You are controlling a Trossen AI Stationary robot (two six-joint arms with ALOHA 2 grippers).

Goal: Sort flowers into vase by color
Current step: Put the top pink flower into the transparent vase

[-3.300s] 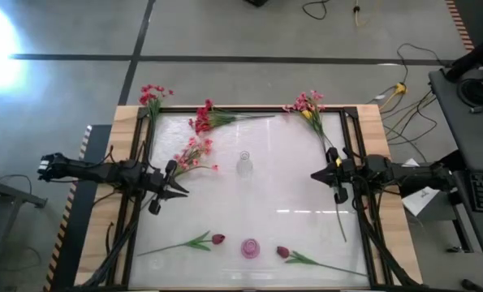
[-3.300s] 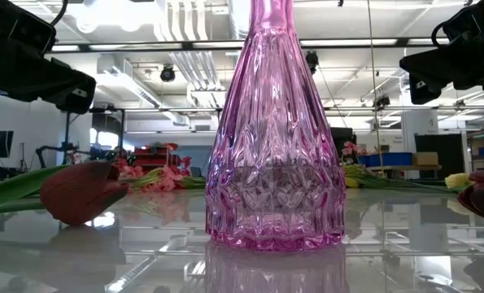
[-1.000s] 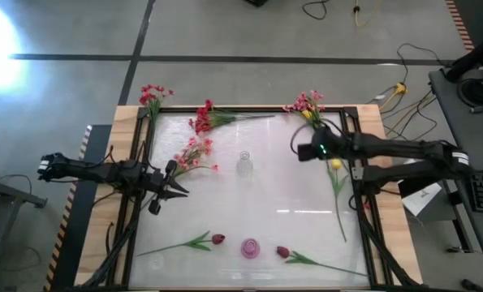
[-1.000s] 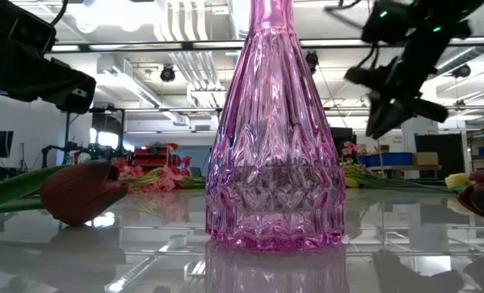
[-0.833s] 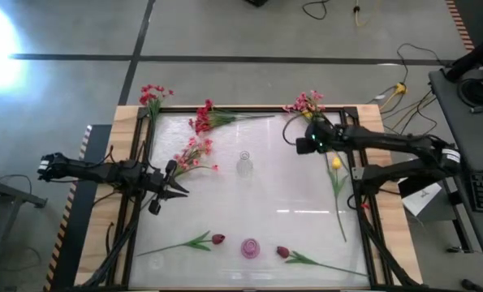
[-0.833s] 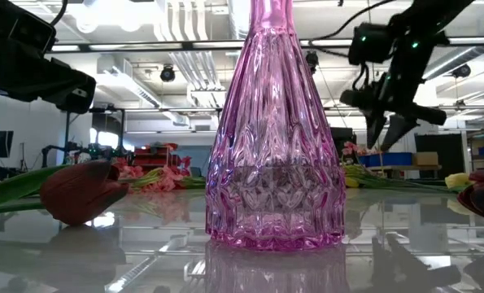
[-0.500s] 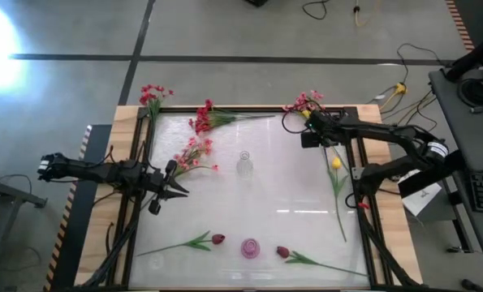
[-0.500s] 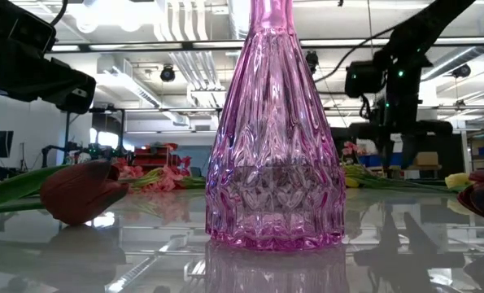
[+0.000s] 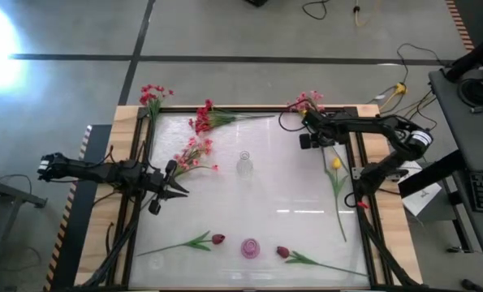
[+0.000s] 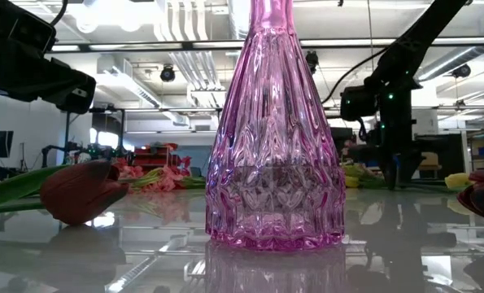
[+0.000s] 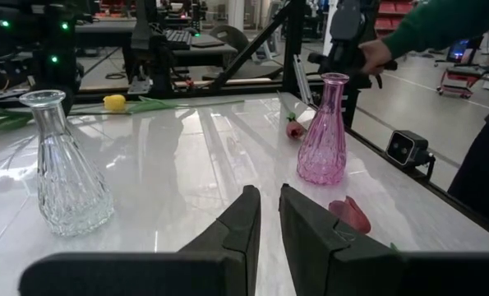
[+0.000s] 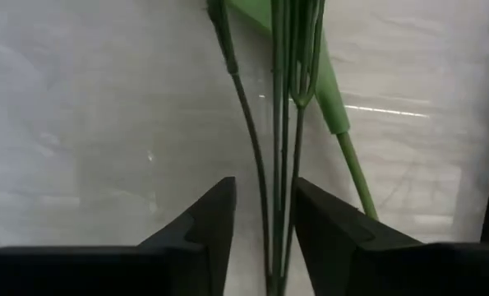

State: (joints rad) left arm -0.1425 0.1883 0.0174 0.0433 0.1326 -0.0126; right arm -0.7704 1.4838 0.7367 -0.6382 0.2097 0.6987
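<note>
A pink vase [image 9: 250, 247] stands near the front edge, and a clear vase [image 9: 243, 164] stands mid-table. A spray of pink flowers [image 9: 306, 101] lies at the far right corner with its dark stems [image 12: 277, 123] running toward the table's middle. My right gripper [image 9: 308, 138] points down over these stems, open, with one finger [image 12: 211, 226] on each side of them. A yellow tulip [image 9: 335, 163] lies along the right edge. Red [image 9: 202, 119] and pink [image 9: 194, 152] sprays lie far left. Dark red buds [image 9: 217, 238] [image 9: 282, 252] flank the pink vase. My left gripper [image 9: 154, 205] waits at the left edge, shut. My right gripper comes at the pink spray's stems [image 12: 287, 173] from above, its fingers set across them, a finger on each side. The stems lie flat on the table. Whether a finger touches them I cannot tell.
Another red spray [image 9: 152, 95] lies on the wooden frame at the far left corner. A black rail [image 9: 356, 146] runs along the right edge beside my right arm. A person's green sleeve [image 11: 441, 25] shows beyond the table.
My right gripper has swung from over the table's right side toward the far right corner, has gone down and has tipped from slanting to pointing nearly straight down over the pink spray's stems. No flower has moved.
</note>
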